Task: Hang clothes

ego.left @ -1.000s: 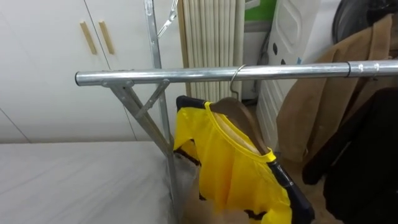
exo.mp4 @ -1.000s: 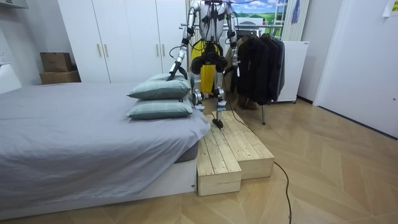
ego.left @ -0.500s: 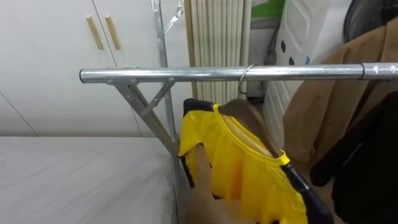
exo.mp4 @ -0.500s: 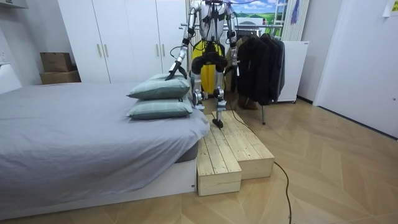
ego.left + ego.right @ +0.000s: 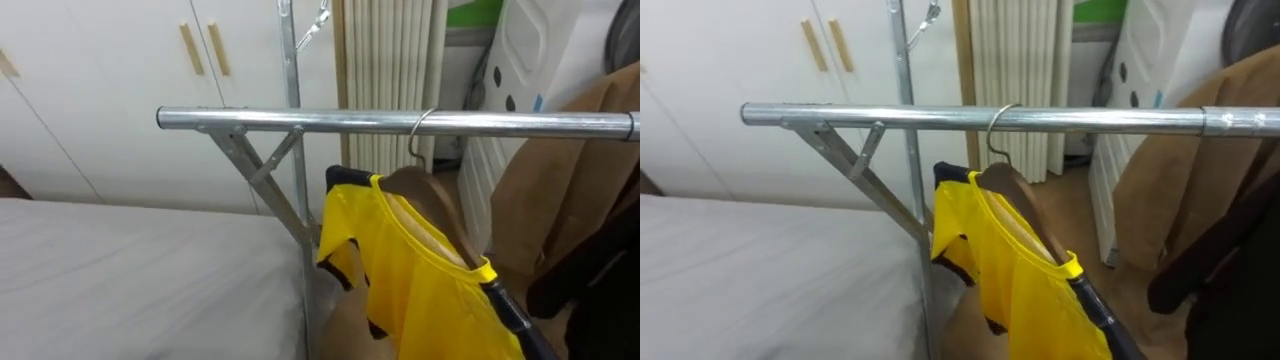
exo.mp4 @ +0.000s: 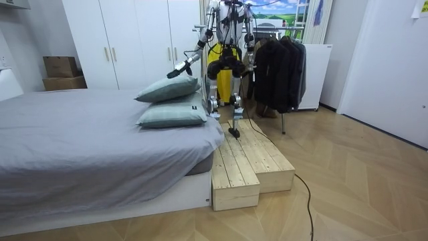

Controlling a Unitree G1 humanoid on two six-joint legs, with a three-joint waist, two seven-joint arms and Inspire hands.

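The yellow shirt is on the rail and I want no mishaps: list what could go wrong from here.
1. The yellow shirt sits bunched and slanted on its hanger; it may slide off.
2. The robot stands on a raised wooden platform; a careless step back could miss its edge.

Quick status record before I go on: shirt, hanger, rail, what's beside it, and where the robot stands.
shirt: yellow shirt, on a wooden hanger, hanging free
hook: metal hook over the rail
beside it: brown coat on the rail to the right
robot: on the wooden platform between bed and rack
left hand: held out above the pillows, away from the shirt
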